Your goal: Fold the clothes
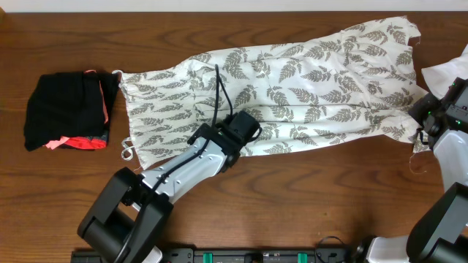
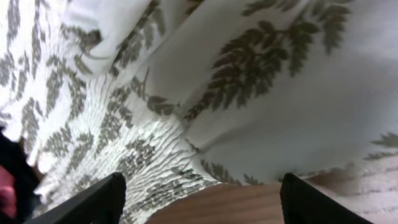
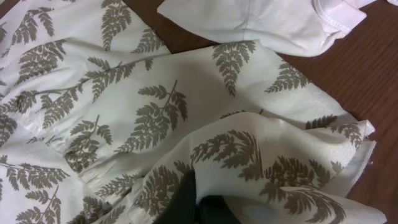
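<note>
Dress (image 1: 314, 80): spread flat across the table (image 1: 292, 212), running from left of centre out to the far right; fern print facing up, with shallow creases along its length.
Dress, left end: the gathered bodice lies here, with a thin white strap (image 1: 126, 151) looping off the near left corner onto the wood.
Dress, right end: the hem fans wide and its near corner is bunched up off the table.
Left end effector (image 1: 245, 130): over the near edge of the dress, about midway along it. It is open; in the wrist view the two dark fingers (image 2: 102, 200) stand wide apart with nothing between them, only smocked fabric and a strip of bare wood below.
Right end effector (image 3: 196, 202): at the near right corner of the dress. It is closed, and a fold of printed fabric rises around its dark tips, so it grips the dress there.
Bundle (image 1: 69, 112): black with coral-pink trim, on the table at far left, just beside the bodice end and touching it or nearly so.
Cloth (image 3: 261, 22): plain white, at the right edge of the table, just beyond the hem.
Cable (image 1: 218, 91): black, arching from the left arm over the dress.
</note>
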Motion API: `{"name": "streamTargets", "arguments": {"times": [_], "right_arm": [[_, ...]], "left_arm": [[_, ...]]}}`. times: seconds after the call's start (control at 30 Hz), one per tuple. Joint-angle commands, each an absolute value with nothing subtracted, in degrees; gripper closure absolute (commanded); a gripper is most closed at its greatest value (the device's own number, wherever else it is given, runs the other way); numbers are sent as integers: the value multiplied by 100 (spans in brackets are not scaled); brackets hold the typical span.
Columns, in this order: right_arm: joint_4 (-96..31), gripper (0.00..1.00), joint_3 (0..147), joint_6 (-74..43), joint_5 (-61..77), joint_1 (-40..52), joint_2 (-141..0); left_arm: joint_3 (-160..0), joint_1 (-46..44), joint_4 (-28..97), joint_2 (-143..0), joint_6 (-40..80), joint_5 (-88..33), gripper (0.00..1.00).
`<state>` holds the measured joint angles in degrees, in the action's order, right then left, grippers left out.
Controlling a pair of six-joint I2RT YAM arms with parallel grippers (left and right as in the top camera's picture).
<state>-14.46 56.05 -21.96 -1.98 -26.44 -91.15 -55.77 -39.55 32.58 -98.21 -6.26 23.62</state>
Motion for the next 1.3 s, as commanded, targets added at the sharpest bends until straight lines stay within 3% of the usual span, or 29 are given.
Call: {"name": "streamTargets", "arguments": {"times": [0.0, 0.73, 0.83, 1.03, 1.13, 1.27], "right_arm": [[-1452, 99, 5658, -2265, -257, -2613, -9164], [-1470, 99, 5658, -2265, -252, -2617, -9164], [-1500, 99, 5658, -2265, -255, -2617, -9164], [-1505, 99, 5658, -2265, -255, -2617, -9164], [-1503, 99, 5658, -2265, -257, -2617, -9164], [-1520, 99, 5658, -2265, -257, -2620, -9164]], "left_arm": [[-5513, -4005, 3258, -9887, -1055, 2515, 20], [-5035, -4659, 2379, -10055, -1544, 2491, 22], [-5035, -4659, 2357, -10245, -1542, 2491, 33], [-5037, -4657, 2276, -10359, -1376, 2521, 76], [-5037, -4657, 2283, -10339, -1144, 2521, 90], [-5037, -4657, 2335, -10261, -945, 2565, 94]]}}
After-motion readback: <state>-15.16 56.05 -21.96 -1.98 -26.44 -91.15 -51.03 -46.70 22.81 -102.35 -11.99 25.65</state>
